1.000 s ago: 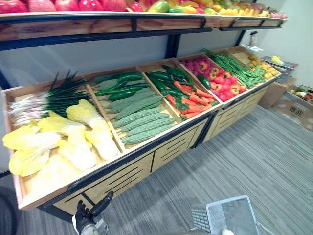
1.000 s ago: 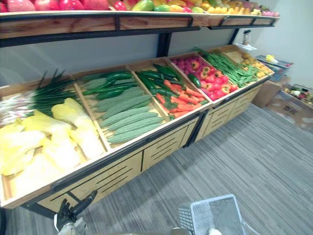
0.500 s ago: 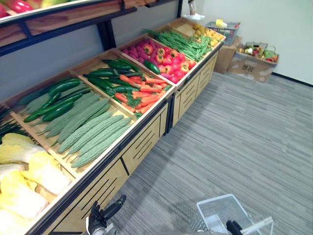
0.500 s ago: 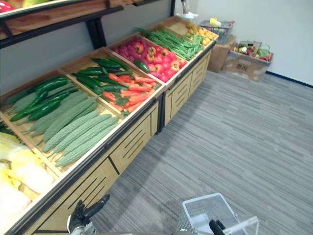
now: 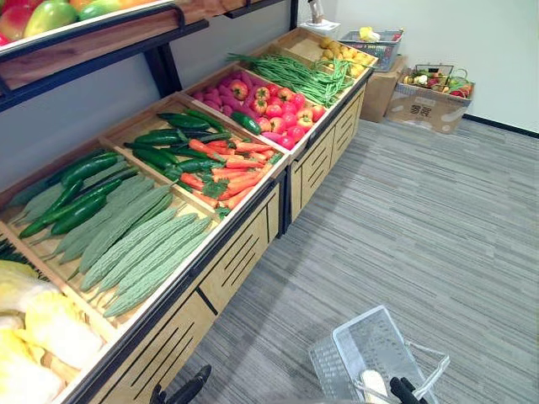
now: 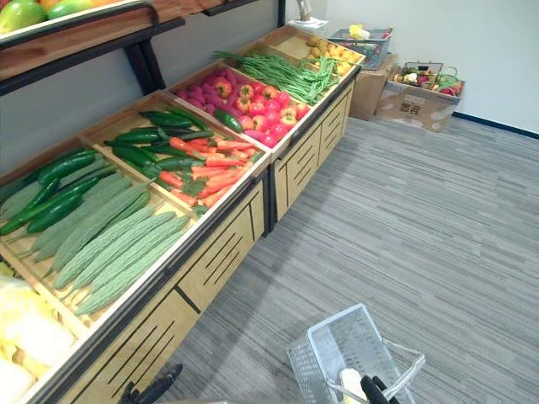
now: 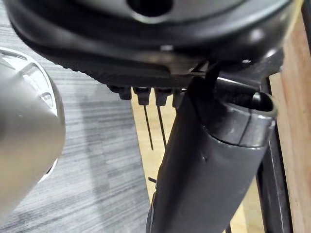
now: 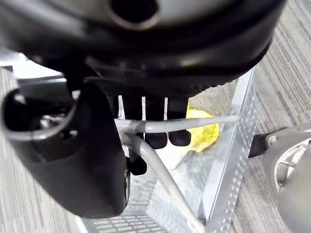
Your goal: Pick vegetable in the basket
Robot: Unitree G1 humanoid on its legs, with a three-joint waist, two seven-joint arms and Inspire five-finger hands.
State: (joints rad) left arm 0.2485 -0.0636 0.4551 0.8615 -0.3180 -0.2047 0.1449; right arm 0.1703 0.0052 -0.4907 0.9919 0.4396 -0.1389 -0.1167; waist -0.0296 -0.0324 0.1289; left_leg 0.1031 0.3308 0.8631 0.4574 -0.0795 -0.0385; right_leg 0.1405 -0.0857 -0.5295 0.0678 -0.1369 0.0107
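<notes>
A clear mesh basket [image 5: 340,342] hangs low at the right over the grey floor. My right hand [image 8: 92,160] holds it, fingers [image 8: 156,138] curled round its wire handle [image 8: 160,125]. A pale yellow vegetable [image 8: 204,131] lies inside the basket [image 6: 318,338], beside my right hand [image 6: 371,390]. My left hand [image 5: 187,392] hangs low in front of the stand, fingers straight and holding nothing. On the wooden stand lie bitter gourds [image 5: 143,248], cucumbers [image 5: 80,189], carrots [image 5: 227,172] and red peppers [image 5: 274,105].
The long wooden stand [image 5: 253,244] runs along the left with a fruit shelf [image 5: 93,29] above it. Green beans [image 5: 290,74] and yellow cabbages [image 5: 38,328] fill other bins. Boxes and baskets of produce [image 5: 434,88] stand at the far end. Grey floor [image 5: 438,219] lies open to the right.
The whole picture has swung right along the stand, so the camera moved. The basket sits a little higher in view and tilted. My left hand has sunk toward the lower edge.
</notes>
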